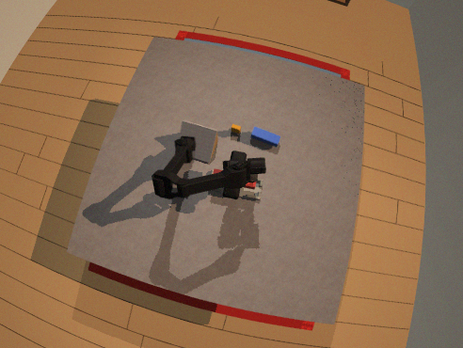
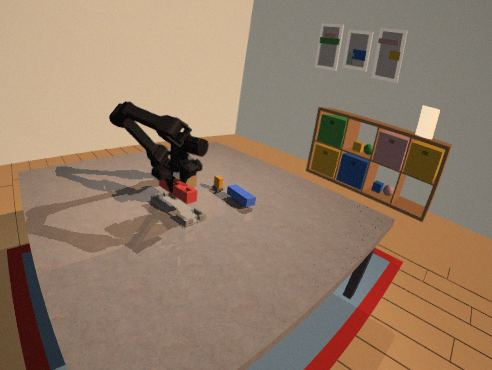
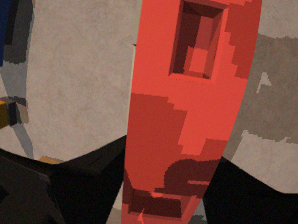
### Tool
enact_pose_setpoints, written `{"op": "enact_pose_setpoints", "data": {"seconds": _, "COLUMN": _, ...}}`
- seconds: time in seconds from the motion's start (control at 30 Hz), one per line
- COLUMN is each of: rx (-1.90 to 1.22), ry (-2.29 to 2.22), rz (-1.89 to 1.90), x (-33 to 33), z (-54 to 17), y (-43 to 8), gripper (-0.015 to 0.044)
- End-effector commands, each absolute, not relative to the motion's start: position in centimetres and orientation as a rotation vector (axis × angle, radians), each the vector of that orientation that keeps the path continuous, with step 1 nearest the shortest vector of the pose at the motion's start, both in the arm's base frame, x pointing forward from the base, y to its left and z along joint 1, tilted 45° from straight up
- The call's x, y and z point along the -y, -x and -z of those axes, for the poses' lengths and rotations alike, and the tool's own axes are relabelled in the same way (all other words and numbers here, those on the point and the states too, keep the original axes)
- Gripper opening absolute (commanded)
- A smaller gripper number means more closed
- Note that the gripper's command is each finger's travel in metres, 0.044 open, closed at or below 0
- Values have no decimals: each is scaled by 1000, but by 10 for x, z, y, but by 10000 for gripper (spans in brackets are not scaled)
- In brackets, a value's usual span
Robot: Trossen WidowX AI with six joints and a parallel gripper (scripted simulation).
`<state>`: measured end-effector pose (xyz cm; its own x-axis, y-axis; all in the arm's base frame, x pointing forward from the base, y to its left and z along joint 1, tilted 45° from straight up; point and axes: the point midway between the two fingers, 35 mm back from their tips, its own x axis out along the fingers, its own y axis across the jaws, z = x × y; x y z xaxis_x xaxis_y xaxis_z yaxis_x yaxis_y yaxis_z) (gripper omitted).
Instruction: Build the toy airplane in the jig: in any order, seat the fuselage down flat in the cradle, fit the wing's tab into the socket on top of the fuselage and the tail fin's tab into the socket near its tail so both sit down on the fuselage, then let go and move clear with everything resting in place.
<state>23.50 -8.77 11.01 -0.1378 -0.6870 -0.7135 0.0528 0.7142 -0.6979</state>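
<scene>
The red fuselage (image 1: 250, 184) (image 2: 186, 192) (image 3: 160, 115) is held level between the fingers of my gripper (image 2: 172, 187) (image 3: 166, 144), which is shut on it. Its two sockets face up in the wrist view. The fuselage is over the grey-white jig (image 1: 252, 193) (image 2: 185, 216); in the exterior view it looks slightly above the cradle, and its underside is hidden. The blue wing (image 1: 265, 136) (image 2: 241, 195) lies on the table, its edge at the left of the wrist view. The small orange tail fin (image 1: 235, 128) (image 2: 218, 182) (image 3: 3, 114) stands near the wing.
A pale block (image 1: 203, 138) is at the arm's base, on the same side of the jig as the tail fin. The grey table (image 1: 292, 245) (image 2: 200, 290) bears the arm's long shadows. A cube shelf stands beyond the table in the exterior view.
</scene>
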Motion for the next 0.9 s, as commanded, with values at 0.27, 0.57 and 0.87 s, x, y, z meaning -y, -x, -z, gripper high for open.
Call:
{"op": "enact_pose_setpoints", "data": {"seconds": 0.27, "rx": -1593, "ry": 535, "rz": 692, "x": 89, "z": -111, "y": -235, "gripper": 195}}
{"op": "enact_pose_setpoints", "data": {"seconds": 0.57, "rx": -1593, "ry": 535, "rz": 691, "x": 93, "z": -107, "y": -235, "gripper": 195}}
{"op": "enact_pose_setpoints", "data": {"seconds": 0.87, "rx": -1593, "ry": 535, "rz": 691, "x": 103, "z": -96, "y": -233, "gripper": 195}}
